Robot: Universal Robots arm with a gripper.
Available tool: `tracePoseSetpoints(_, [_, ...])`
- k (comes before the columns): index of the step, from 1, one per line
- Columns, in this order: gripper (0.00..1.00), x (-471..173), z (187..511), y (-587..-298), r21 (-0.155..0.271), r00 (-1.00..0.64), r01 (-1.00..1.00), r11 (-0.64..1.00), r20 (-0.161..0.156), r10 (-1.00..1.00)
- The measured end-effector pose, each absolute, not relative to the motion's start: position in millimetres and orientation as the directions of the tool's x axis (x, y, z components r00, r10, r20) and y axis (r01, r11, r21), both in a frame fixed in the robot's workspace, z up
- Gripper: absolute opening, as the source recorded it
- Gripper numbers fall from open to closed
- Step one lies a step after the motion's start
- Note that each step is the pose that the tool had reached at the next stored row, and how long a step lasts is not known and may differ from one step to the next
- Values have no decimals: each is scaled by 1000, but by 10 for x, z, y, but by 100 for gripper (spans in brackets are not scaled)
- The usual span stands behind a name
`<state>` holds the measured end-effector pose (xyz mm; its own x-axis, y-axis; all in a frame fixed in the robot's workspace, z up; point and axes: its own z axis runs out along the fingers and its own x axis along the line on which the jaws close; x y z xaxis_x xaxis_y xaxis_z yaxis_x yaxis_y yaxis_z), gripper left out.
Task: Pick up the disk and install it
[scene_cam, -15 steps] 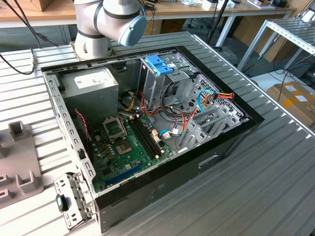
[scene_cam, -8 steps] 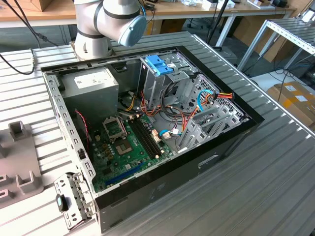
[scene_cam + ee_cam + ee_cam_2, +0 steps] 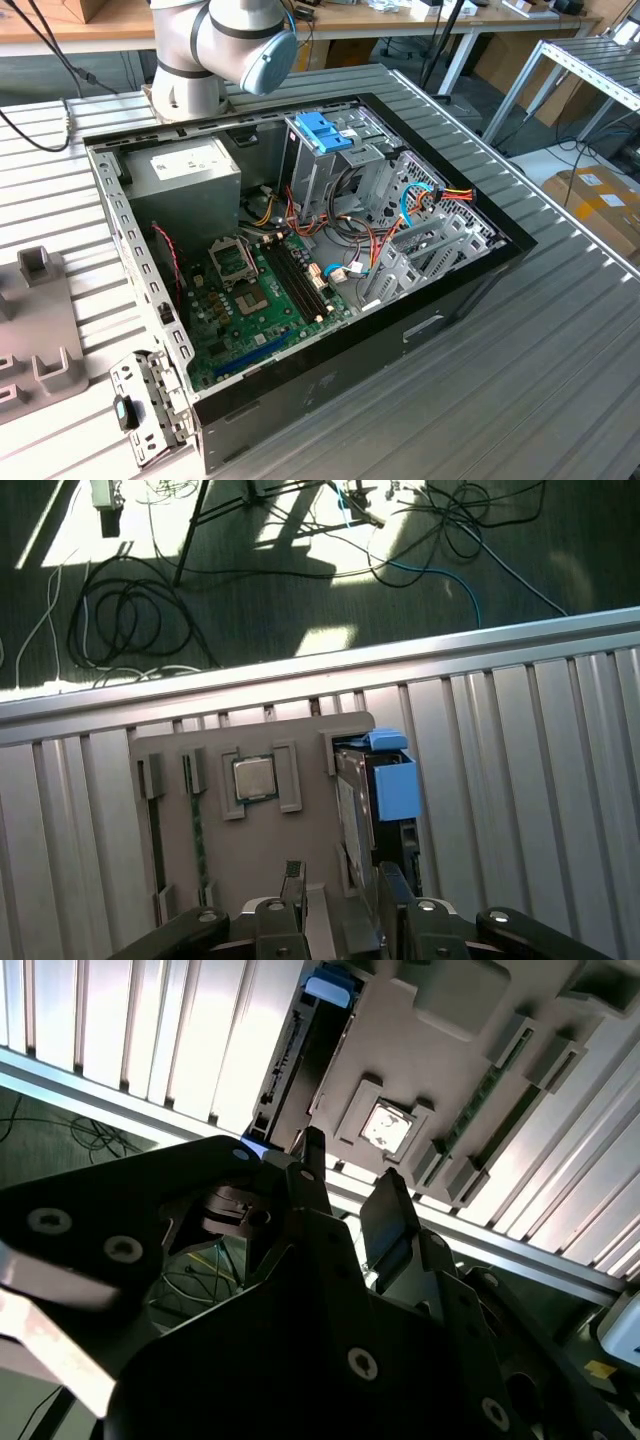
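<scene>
Disk [image 3: 388,785] stands on its long edge in a slot of a grey moulded tray [image 3: 250,865]. Its dark body is framed in black, and its blue end tab [image 3: 385,742] is at the end away from the pincer. Nearest the cameras, the pincer [image 3: 340,875] hangs over the tray's near end with its two dark fingers [image 3: 291,880] spread apart and nothing clamped between them. One finger sits just beside the disk's near end; whether it touches cannot be told. In the second wrist view the disk [image 3: 298,1055] runs away from the fingertips toward its tab.

Beside the disk, a square processor chip [image 3: 255,777] lies flat in its own pocket of the tray. The tray rests on a ribbed metal tabletop [image 3: 520,780], and past its edge is dark floor [image 3: 300,600] strewn with looped cables [image 3: 110,620].

In the exterior view the arm [image 3: 225,40] rises behind an open computer case [image 3: 440,315] on the tabletop. Inside it are a green motherboard [image 3: 255,290] and a grey drive cage [image 3: 310,175] carrying a light-blue bracket [image 3: 323,130].
</scene>
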<state>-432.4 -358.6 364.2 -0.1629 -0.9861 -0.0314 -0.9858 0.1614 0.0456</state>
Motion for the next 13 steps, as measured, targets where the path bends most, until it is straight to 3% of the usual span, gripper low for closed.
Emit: tracePoseSetpoints(13, [42,-4324,3633,-3586,46,-152,-988,150,-32,-988])
